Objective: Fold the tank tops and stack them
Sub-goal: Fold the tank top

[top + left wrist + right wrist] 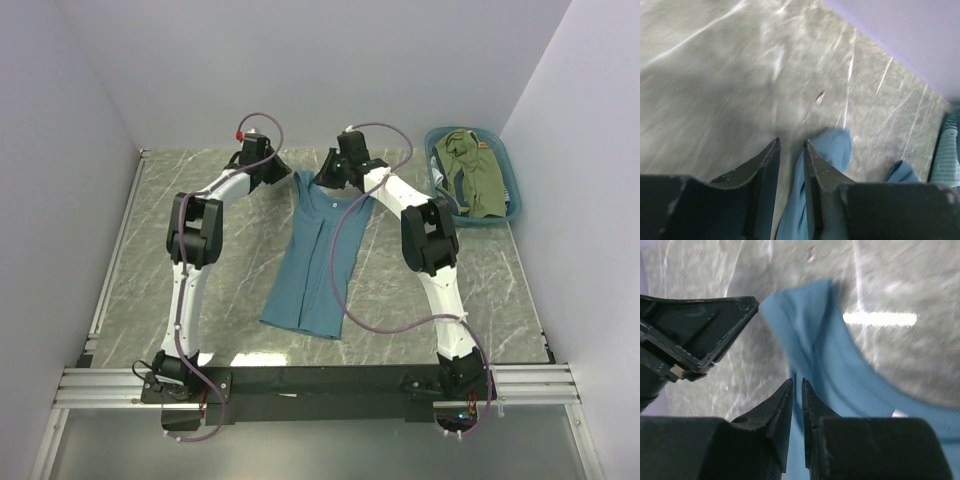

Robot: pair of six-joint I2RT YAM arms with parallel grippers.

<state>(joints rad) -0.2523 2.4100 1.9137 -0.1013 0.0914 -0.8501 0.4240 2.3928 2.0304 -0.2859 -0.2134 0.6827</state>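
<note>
Teal-blue cloth is the only part of the job out on the table [490, 300]. The plain teal tank top [305, 270] lies stretched lengthwise between the 2 arms, straps toward the far wall and hem toward the bases, with a long crease down its middle. From above I cannot tell whether that crease marks a first lengthwise fold or just a wrinkle.

The left gripper [791, 146] has its fingers [765, 170] drawn nearly together, with nothing held in the narrow gap and 1 shoulder strap lying just beyond the tips. The right gripper [796, 384] is just as narrow, and its fingers [780, 407] are over the same strap. Both are therefore at that one strap, close beside each other.

The olive-green tank top [478, 180] sits bunched in the teal basket [431, 160] at the far right, well apart from the work. Darker fabric shows beside it, too small to name.

By my reading the task is at an early stage. 1 top is laid out, none is finished, and no stack exists. That leaves folding this top, then fetching and folding the others and piling all 3.
</note>
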